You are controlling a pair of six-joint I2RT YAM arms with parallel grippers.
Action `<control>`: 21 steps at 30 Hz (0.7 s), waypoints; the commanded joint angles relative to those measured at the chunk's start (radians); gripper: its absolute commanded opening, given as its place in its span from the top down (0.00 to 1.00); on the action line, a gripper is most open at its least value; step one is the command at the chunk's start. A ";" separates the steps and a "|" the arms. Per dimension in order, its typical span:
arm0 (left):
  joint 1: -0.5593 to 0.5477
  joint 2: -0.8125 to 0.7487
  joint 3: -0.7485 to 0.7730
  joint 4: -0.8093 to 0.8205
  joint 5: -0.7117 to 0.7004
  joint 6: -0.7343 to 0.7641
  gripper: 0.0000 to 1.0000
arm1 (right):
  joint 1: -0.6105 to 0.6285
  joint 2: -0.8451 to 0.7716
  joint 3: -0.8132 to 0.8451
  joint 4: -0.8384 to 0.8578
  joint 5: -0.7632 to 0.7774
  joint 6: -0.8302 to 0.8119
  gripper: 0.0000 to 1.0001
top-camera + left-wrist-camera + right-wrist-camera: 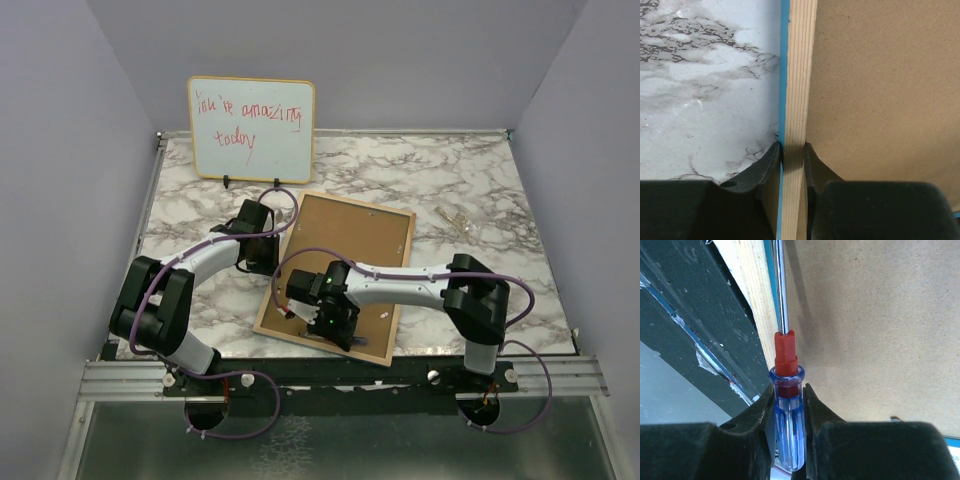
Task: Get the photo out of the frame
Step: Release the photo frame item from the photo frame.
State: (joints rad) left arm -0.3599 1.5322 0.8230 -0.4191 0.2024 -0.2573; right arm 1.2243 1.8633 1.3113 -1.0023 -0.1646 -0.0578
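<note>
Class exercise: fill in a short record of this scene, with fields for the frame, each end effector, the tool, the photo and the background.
frame: face down on the marble table, brown backing board up
left end effector: shut on the frame's pale wood rim
right end effector: shut on the screwdriver handle
screwdriver: clear blue handle, red collar; shaft runs along the inner side of the rim
photo: not visible in any view
background: whiteboard with red handwriting, upright at the far edge
</note>
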 commanded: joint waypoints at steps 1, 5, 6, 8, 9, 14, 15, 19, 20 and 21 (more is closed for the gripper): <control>-0.005 0.019 -0.010 -0.010 -0.029 0.002 0.91 | 0.006 0.002 0.033 0.017 0.051 0.037 0.99; -0.007 0.018 -0.009 -0.010 -0.031 0.003 0.91 | 0.006 0.007 0.032 0.008 0.052 0.039 0.99; -0.006 0.019 -0.010 -0.010 -0.031 0.003 0.91 | 0.006 0.007 0.029 0.006 0.058 0.042 0.99; -0.006 0.019 -0.009 -0.010 -0.031 0.002 0.91 | 0.006 0.004 0.025 0.001 0.061 0.041 0.99; -0.005 0.019 -0.009 -0.010 -0.031 0.003 0.91 | 0.006 0.000 0.025 0.002 0.060 0.042 0.99; -0.005 0.018 -0.008 -0.010 -0.034 0.003 0.90 | 0.006 -0.034 0.035 0.020 0.050 0.042 0.99; -0.005 0.017 -0.009 -0.010 -0.034 0.003 0.90 | 0.006 -0.041 0.040 0.025 0.050 0.044 0.99; -0.006 0.013 -0.009 -0.010 -0.037 0.003 0.89 | 0.006 -0.068 0.051 0.036 0.064 0.052 0.99; -0.006 0.013 -0.010 -0.010 -0.038 0.002 0.88 | 0.005 -0.072 0.050 0.036 0.076 0.054 0.99; -0.006 0.011 -0.011 -0.010 -0.038 0.003 0.86 | 0.006 -0.076 0.047 0.037 0.085 0.053 0.99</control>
State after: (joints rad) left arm -0.3603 1.5322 0.8230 -0.4191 0.2020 -0.2573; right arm 1.2243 1.8397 1.3289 -0.9867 -0.1284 -0.0185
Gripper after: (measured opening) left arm 0.214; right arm 0.213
